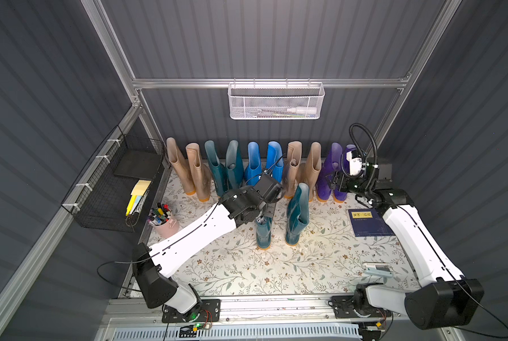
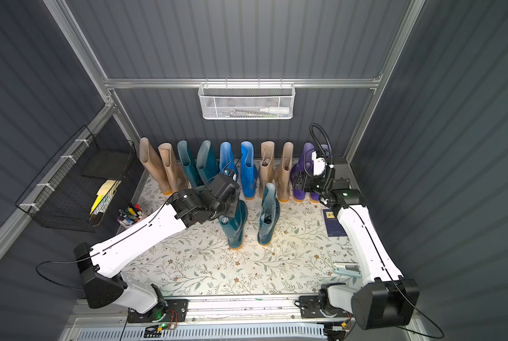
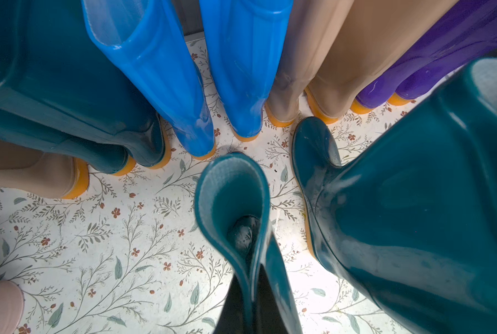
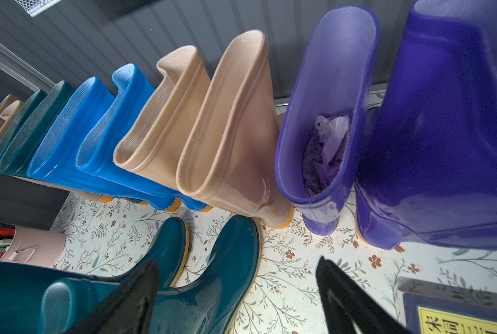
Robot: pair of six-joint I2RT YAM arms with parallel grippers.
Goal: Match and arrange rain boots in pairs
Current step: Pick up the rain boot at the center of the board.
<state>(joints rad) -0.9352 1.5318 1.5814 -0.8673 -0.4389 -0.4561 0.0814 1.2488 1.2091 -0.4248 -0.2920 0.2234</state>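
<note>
Against the back wall stands a row of rain boots in both top views: a beige pair (image 1: 187,168), a teal pair (image 1: 226,168), a bright blue pair (image 1: 264,162), another beige pair (image 1: 303,165) and a purple pair (image 1: 331,171). Two more teal boots stand in front, side by side. My left gripper (image 3: 256,300) is shut on the top rim of the left one (image 1: 263,233) (image 3: 233,196), pinching it flat. The other teal boot (image 1: 297,212) (image 3: 415,202) stands free. My right gripper (image 4: 235,274) hangs open and empty in front of the purple pair (image 4: 328,130).
A pink cup of markers (image 1: 162,220) stands at the left of the floral mat (image 1: 261,271), and a dark blue book (image 1: 365,221) lies at the right under my right arm. A small pale tool (image 1: 377,270) lies near the front right. A black wire basket (image 1: 119,183) hangs on the left wall.
</note>
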